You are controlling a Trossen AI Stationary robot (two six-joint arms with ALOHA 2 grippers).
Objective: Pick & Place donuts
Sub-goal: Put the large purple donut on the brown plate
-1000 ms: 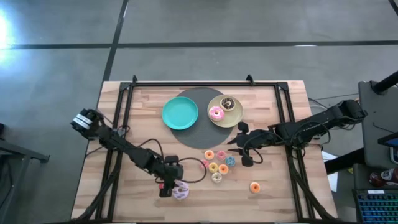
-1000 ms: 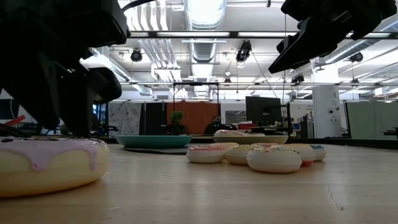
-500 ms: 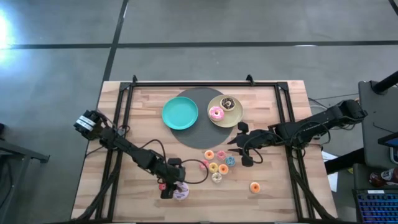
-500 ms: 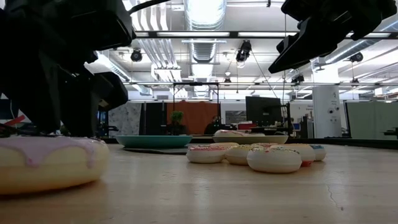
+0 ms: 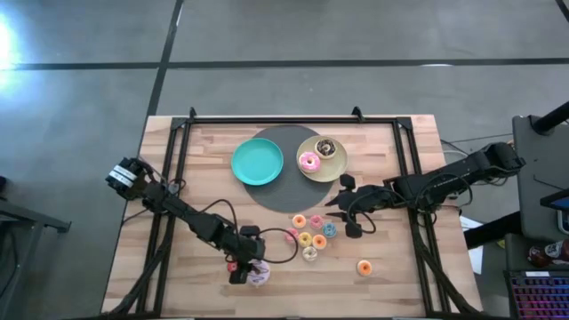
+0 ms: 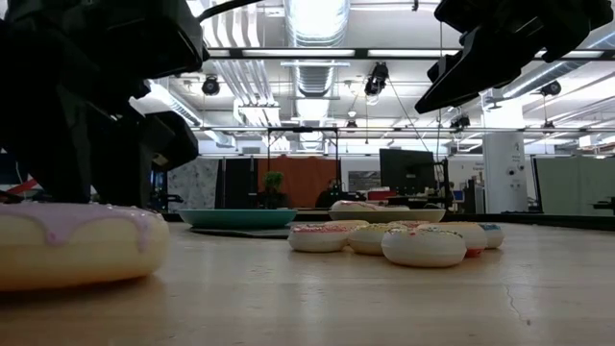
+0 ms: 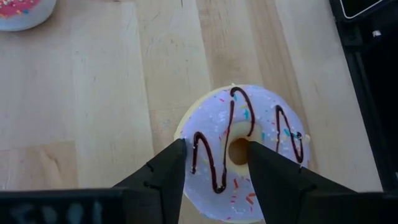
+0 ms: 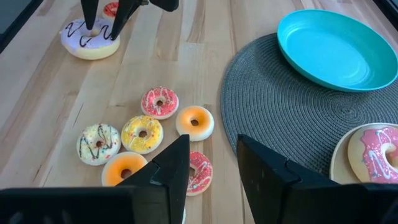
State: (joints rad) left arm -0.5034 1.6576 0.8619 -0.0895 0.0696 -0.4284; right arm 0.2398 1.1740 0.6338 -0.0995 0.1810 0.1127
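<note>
The lilac-white donut [image 7: 245, 149] with brown squiggles lies near the table's near edge [image 5: 258, 275]. My left gripper [image 7: 216, 149] stands over it, pointing down, part open. Several tiny donuts [image 5: 309, 233] lie clustered right of centre, and an orange one [image 5: 364, 267] sits alone nearer the front. The pink donut [image 5: 308, 162] and the chocolate donut [image 5: 326, 147] rest on the beige plate [image 5: 333, 169]. My right gripper [image 8: 211, 149] is open and hovers above the table just beyond the cluster [image 5: 342, 209]. My left gripper is not yet holding the lilac-white donut. One finger [image 7: 171, 168] stands at the outer rim and the other [image 7: 267, 174] at the centre hole. The fingers come from above, pointing down. The donut sits level at table height [image 6: 77, 245].
A teal plate [image 5: 258, 162] and the beige plate sit on a round grey mat [image 5: 289, 196] toward the far side. Black rails [image 5: 173, 178] run along the table's left and right sides. Bare wood lies between the lilac-white donut and the cluster.
My left gripper has edged slightly toward the table's near edge and settled over the lilac-white donut. In the low view the donut now shows a little higher than before. My right arm has kept still.
</note>
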